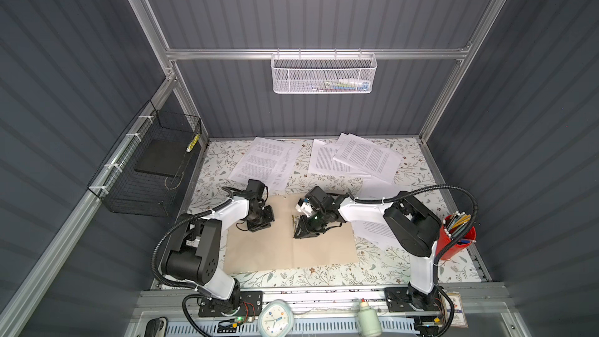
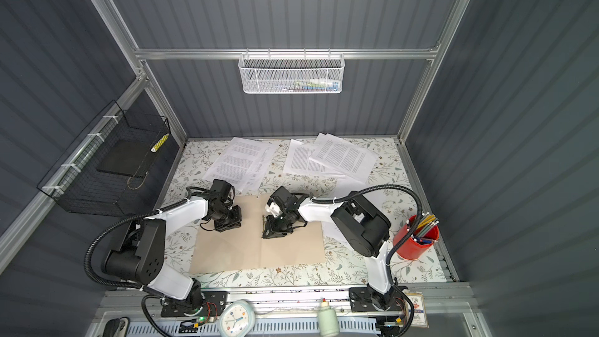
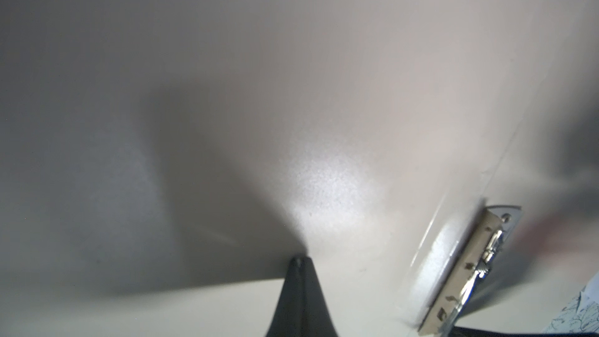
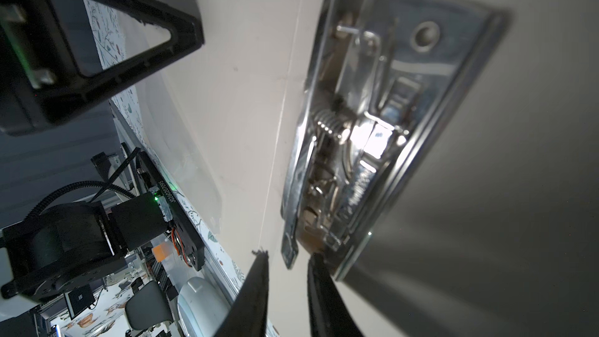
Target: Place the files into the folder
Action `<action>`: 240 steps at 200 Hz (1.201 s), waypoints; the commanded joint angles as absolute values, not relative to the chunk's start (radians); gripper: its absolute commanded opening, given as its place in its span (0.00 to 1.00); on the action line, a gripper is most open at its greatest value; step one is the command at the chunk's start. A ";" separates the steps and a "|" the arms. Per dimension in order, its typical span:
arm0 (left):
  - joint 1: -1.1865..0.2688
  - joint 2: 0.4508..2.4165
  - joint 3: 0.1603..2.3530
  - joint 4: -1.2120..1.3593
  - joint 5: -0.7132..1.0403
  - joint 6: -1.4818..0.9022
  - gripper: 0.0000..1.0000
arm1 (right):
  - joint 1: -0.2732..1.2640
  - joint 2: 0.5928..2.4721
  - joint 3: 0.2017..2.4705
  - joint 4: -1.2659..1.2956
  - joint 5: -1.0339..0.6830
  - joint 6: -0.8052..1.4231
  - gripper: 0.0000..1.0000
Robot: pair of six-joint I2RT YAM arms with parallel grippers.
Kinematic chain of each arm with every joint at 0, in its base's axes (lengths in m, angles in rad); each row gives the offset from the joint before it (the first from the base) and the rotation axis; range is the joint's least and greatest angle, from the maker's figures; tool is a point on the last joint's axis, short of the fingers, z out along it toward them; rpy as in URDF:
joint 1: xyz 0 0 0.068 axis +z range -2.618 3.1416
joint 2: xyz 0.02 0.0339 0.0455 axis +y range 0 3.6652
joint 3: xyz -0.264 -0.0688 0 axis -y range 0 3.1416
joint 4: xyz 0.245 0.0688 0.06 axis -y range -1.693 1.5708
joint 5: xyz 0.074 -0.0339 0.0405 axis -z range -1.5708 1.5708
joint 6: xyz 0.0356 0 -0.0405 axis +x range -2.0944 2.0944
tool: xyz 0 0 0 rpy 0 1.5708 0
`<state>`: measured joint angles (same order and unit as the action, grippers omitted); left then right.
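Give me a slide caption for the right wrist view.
Right gripper, narrowly open, straddles the end of the metal clip on the open folder.

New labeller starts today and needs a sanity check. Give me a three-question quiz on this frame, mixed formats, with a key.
1. True or false: the folder lies open and flat on the table.
2. The right end effector is at: A) the folder's metal clip; B) the red pencil cup; C) the wire basket.
3. How many files are inside the folder?

Key: 1 true. 2 A. 3 none; the sheets lie on the table beside and beyond the folder.
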<state>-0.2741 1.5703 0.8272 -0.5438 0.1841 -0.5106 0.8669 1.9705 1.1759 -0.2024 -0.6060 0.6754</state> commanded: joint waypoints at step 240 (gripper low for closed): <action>-0.275 1.638 0.795 -0.591 0.066 -0.570 0.00 | 0.864 2.042 1.079 -0.180 -0.545 0.792 0.00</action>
<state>-0.2745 1.5776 0.8337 -0.5426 0.1577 -0.5472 0.8635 1.9976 1.1461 -0.1356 -0.6285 0.7448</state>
